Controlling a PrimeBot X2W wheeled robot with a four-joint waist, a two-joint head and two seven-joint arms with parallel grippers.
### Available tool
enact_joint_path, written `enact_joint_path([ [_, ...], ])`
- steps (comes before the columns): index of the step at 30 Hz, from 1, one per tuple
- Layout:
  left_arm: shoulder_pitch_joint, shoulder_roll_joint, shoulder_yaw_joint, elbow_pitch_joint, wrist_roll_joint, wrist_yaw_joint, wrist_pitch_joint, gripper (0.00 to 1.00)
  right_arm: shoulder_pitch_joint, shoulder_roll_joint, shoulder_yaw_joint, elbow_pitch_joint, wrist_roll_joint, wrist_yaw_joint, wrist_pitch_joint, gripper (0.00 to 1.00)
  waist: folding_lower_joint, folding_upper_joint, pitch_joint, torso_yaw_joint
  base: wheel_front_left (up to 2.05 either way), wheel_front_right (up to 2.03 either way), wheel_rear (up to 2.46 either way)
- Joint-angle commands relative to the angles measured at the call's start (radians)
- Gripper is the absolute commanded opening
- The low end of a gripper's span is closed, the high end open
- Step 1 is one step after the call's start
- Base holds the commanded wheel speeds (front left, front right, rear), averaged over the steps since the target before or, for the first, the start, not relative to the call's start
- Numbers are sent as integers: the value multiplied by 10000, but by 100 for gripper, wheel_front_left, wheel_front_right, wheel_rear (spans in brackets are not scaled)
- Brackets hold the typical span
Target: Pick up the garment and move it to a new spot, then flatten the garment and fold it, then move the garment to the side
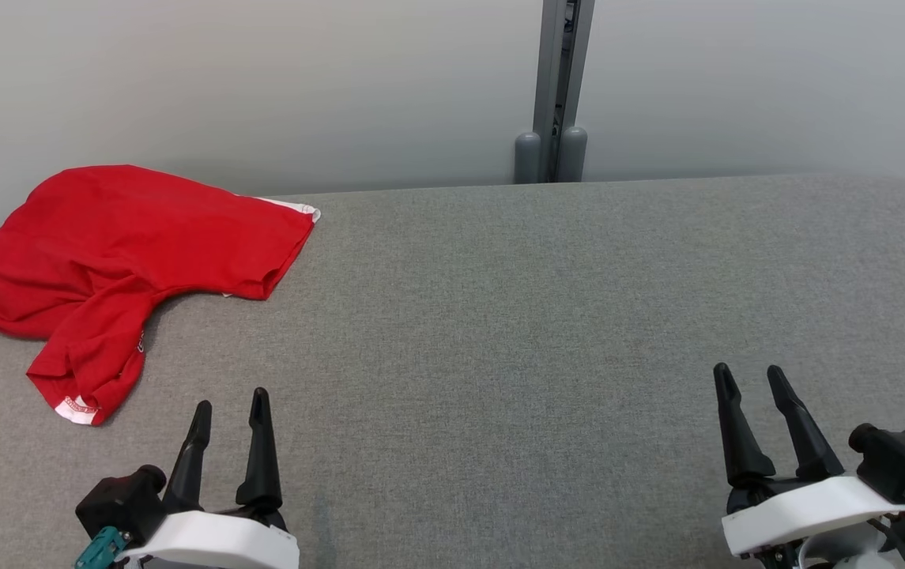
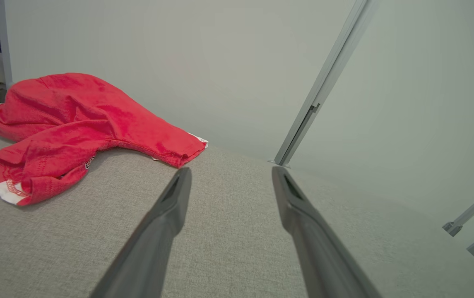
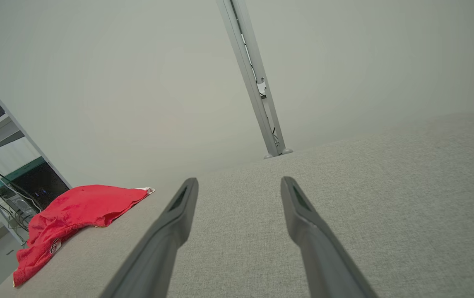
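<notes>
At far left, garment [image 1: 136, 237] (print [image 1: 140, 341] illegible)

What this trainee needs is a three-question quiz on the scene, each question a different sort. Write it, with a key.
1. True or false: the red shirt lies crumpled at the far left corner of the grey fabric surface.
2. Pick one. The left tool is: A) shut on the shirt; B) open and empty, apart from the shirt; C) pressing the shirt flat.
3. Short answer: which is nearer the shirt, the left tool or the right tool?

Key: 1 true. 2 B. 3 the left tool.
</notes>
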Motion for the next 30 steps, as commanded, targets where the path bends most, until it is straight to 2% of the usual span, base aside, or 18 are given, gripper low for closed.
enact_joint_path([
  [1,-26,55,-13,-44,171,74,-59,100,-174,-92,-2,-29,-162,16,-109,100,0,0,2,0,0,0,0],
  [30,141,78,-395,258,2145,430,-655,100,-207,-126,425,227,-2398,21,-713,100,0,0,88,38,0,0,0],
])
